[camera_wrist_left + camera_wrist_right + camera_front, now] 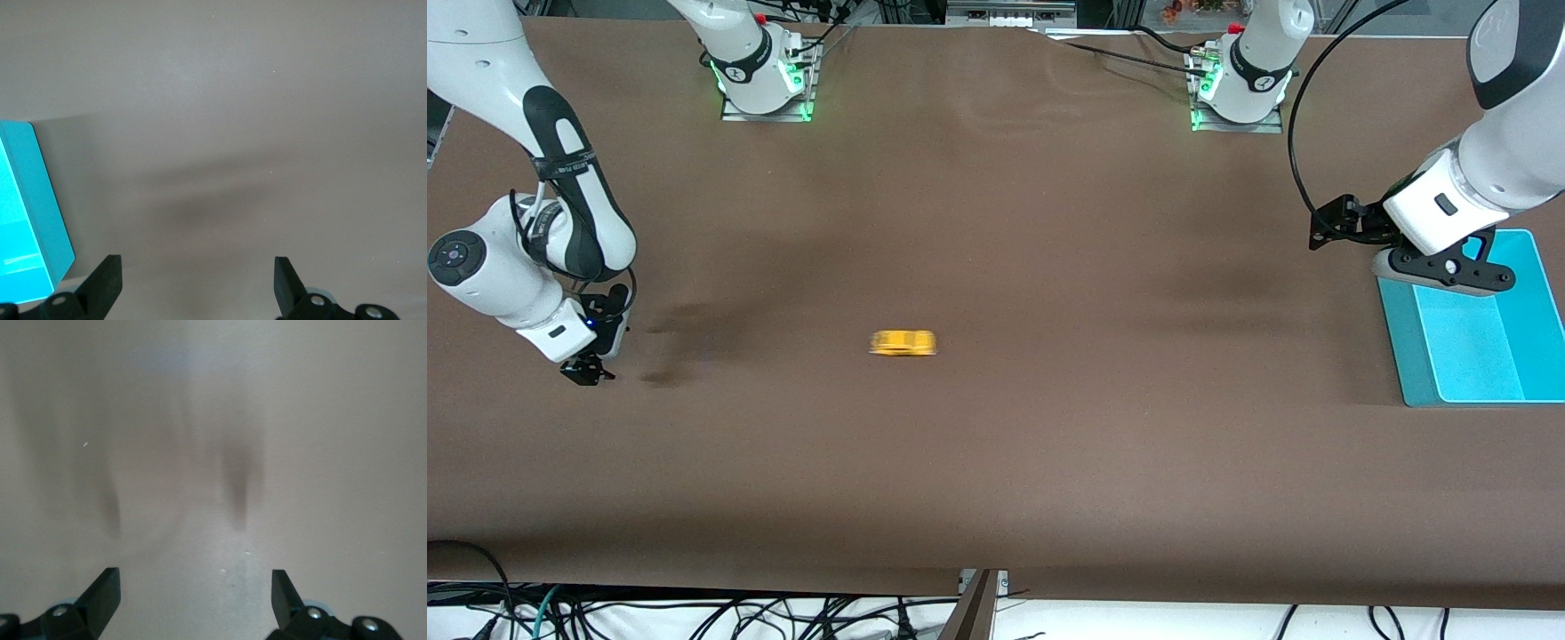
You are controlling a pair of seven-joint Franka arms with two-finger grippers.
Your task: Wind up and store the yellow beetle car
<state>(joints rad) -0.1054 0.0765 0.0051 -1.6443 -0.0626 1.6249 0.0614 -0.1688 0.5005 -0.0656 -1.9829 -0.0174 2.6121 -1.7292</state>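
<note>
The yellow beetle car (903, 343) sits alone on the brown table (996, 462), roughly midway between the two arms' ends and about halfway up the cloth in the front view. Its outline is smeared lengthwise, so windows and wheels cannot be made out. Nothing touches it.

The right gripper (588, 369) is low over the table at the right arm's end, well apart from the car. Its two fingers (100, 597) stand wide apart, with only bare brown cloth showing between them in the right wrist view, crossed by soft dark shadows. It holds nothing.

The left gripper (1445, 267) hangs over the edge of the turquoise bin (1405, 347) that lies at the left arm's end of the table, at the bin's wall farthest from the front camera. Its fingers (103, 287) are likewise spread wide and empty. In the left wrist view, the corner of the turquoise bin (47, 213) shows beside one finger, the rest being bare table with a faint shadow.

The bin is a shallow rectangular tray with a raised rim; what can be seen of its inside holds nothing. It lies well apart from the car.
</note>
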